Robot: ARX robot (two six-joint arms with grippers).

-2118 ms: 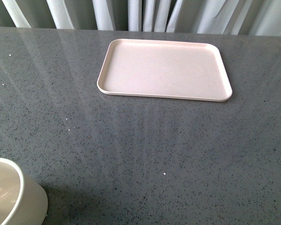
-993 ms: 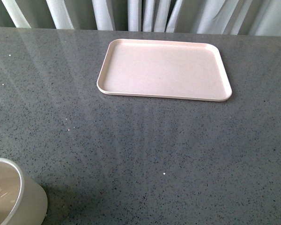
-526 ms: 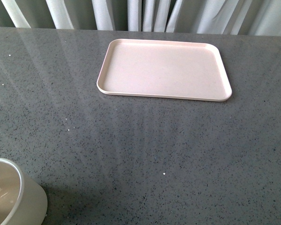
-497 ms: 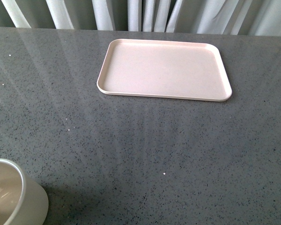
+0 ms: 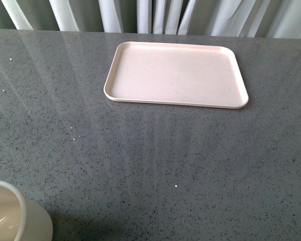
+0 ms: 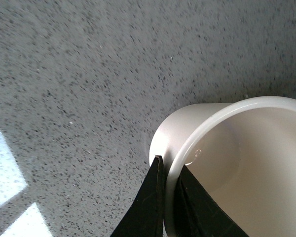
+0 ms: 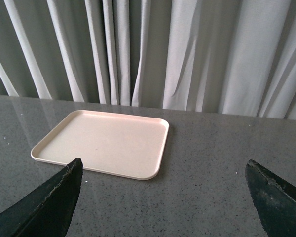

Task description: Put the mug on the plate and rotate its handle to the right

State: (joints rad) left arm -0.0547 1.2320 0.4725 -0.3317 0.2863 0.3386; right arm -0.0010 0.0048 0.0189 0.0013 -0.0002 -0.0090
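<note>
Near the left front corner of the bench (image 5: 140, 160), the mug (image 5: 12, 216) is gripped by the left tool (image 6: 168, 165). Its wall is pinched with one finger outside and one inside the rim. The plate (image 5: 175, 74) is seen well apart, further back and a bit right, bare. The right tool (image 7: 163, 162) is held wide open with nothing in it, faced toward the plate.

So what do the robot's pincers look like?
Both are plain black. The left pincer has two thin, flat fingers that narrow to points. The right pincer has two wedge-shaped fingers with a matte surface. No cables or markings show, and the arms are out of view.
</note>
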